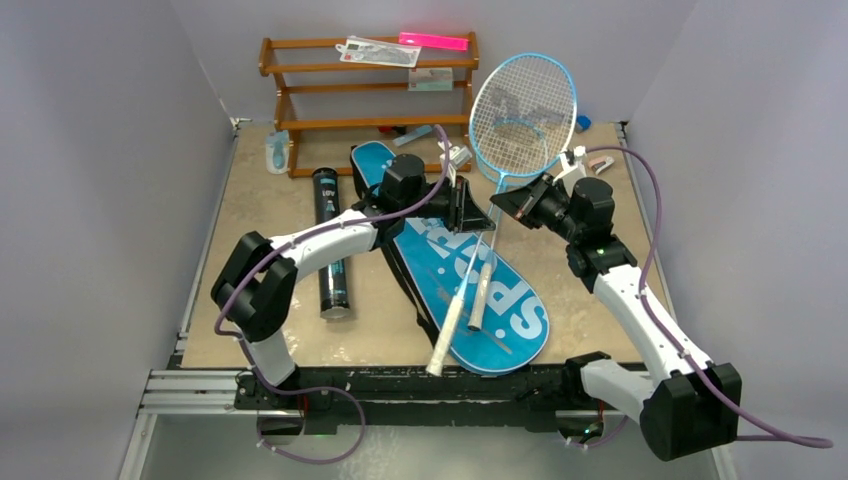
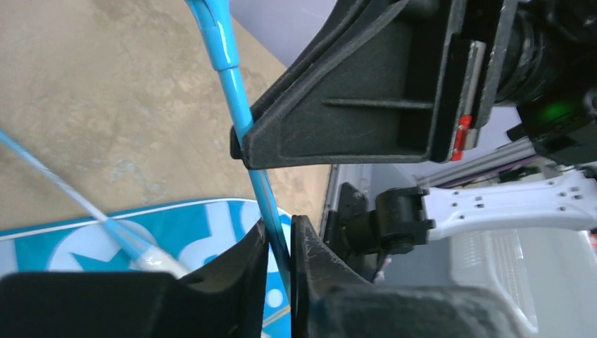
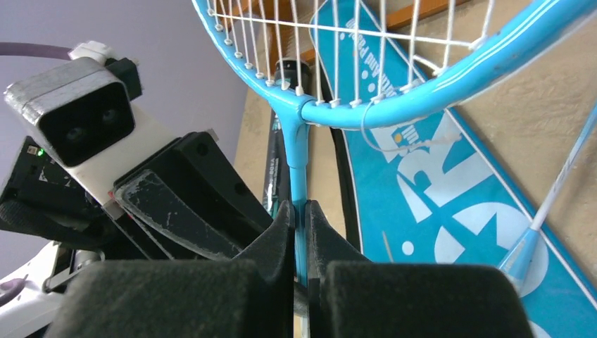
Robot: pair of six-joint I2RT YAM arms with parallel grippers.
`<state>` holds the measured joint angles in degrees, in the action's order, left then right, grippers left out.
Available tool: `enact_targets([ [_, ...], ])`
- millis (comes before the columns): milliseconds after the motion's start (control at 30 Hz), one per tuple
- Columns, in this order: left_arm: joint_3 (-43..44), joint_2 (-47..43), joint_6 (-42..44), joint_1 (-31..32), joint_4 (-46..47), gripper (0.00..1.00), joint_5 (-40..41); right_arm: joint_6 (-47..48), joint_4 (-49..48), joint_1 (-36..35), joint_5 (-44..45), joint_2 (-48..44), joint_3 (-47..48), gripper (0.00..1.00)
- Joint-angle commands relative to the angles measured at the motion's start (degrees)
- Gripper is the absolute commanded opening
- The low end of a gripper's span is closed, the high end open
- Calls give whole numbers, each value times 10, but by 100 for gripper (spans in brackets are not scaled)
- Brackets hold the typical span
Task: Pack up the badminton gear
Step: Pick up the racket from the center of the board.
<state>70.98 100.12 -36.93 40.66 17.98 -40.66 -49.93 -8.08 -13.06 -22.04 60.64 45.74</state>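
Note:
Both grippers are shut on the thin blue shaft of one light-blue racket (image 1: 522, 110), just below its head. The head is raised at the back right and its white handle (image 1: 481, 290) lies over the blue "SPORT" bag (image 1: 500, 330). My left gripper (image 1: 476, 210) pinches the shaft (image 2: 243, 113) between its jaws (image 2: 279, 243). My right gripper (image 1: 512, 203) pinches it (image 3: 300, 215) close beside. A second racket's handle (image 1: 447, 335) lies on the bag, its shaft (image 2: 70, 186) running under the grippers. The black tube (image 1: 330, 240) lies left of the bag. No shuttlecocks show.
A brown wooden rack (image 1: 370, 100) stands at the back with a pink strip (image 1: 433, 41) and cards on it. A small pale-blue item (image 1: 277, 150) sits at its left foot. Small bits lie at the back right (image 1: 600, 163). Grey walls close in on both sides.

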Motion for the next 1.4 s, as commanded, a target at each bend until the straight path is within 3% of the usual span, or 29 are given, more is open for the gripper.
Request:
enact_targets([
  [0, 27, 4, 2, 5, 27, 0, -12, -19, -57, 0, -30, -15, 2, 0],
  [33, 29, 1, 15, 5, 20, 0, -9, -13, -56, 0, -31, -16, 3, 0],
  [67, 36, -4, 34, 5, -6, 0, -2, -3, -46, 0, -43, -18, 7, 11],
  [167, 74, -33, 112, -1, -115, 0, 54, 50, 6, 1, -33, -32, 34, 68],
  [200, 91, -44, 140, -7, -149, 0, 77, 72, 23, 0, -35, -38, 47, 72],
  [400, 164, -110, 160, -98, -262, 0, 79, 160, 79, 0, -55, -89, 75, 75],
  [600, 237, -190, 253, -118, -357, 0, 188, 212, 94, 0, -42, -145, 28, 73],
  [700, 175, -269, 326, -118, -298, 0, 250, 223, 92, 0, -37, -151, -5, 72],
  [800, 77, -365, 514, -118, -241, 0, 189, 240, 89, 0, -58, -119, -4, 72],
  [867, 41, -413, 667, -119, -252, 0, 156, 250, 108, 0, -88, -81, 10, 70],
  [1033, 17, -474, 866, -119, -320, 0, 170, 249, 84, 0, -103, -19, 6, 68],
  [1233, -59, -546, 1002, -119, -383, 0, 107, 263, 90, 0, -134, 67, 44, 67],
  [1367, -111, -597, 1022, -119, -420, 0, 72, 255, 83, 0, -134, 108, 64, 66],
])
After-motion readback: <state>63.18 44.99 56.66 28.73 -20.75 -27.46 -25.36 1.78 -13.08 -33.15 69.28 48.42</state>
